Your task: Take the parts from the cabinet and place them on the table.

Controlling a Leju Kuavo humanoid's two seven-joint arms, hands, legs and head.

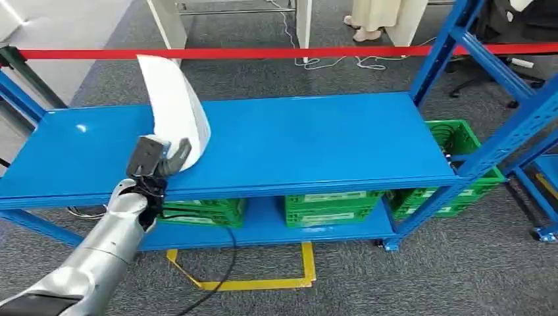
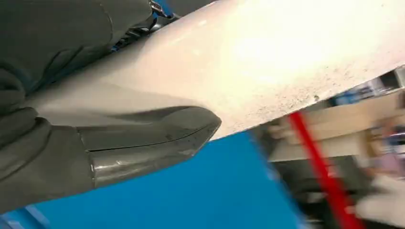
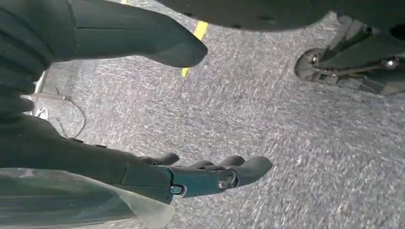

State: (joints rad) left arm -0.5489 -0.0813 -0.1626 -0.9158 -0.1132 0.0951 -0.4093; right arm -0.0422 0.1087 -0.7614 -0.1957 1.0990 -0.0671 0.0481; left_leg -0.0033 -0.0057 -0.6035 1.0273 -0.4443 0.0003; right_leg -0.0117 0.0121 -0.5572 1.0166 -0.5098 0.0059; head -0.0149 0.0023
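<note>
**White part held over the blue shelf by my left hand**

The white part (image 1: 174,108), a curved, flat piece, stands up from my left hand (image 1: 156,160) and leans back over the left portion of the blue shelf top (image 1: 316,141). Its lower end sits in the hand near the shelf's front edge; whether that end touches the surface I cannot tell from the head view. In the left wrist view the white part (image 2: 267,62) runs across the frame with my thick grey thumb (image 2: 143,140) pressed along its face, so the left hand is closed around it and holding it.

My right hand (image 3: 143,109) hangs low over the grey carpet (image 3: 296,143). Its thumb and darker fingers (image 3: 215,174) are spread apart with nothing between them, so it is open and holding nothing. A strip of yellow tape (image 3: 195,38) lies on the carpet beyond the thumb.

Below the shelf top, green crates (image 1: 332,207) sit on the lower shelf, and another green crate (image 1: 454,171) is at the right end by the blue upright (image 1: 447,49). A red barrier tape (image 1: 263,52) stretches across behind the rack, and yellow floor marking (image 1: 263,283) lies on the carpet in front of it.
</note>
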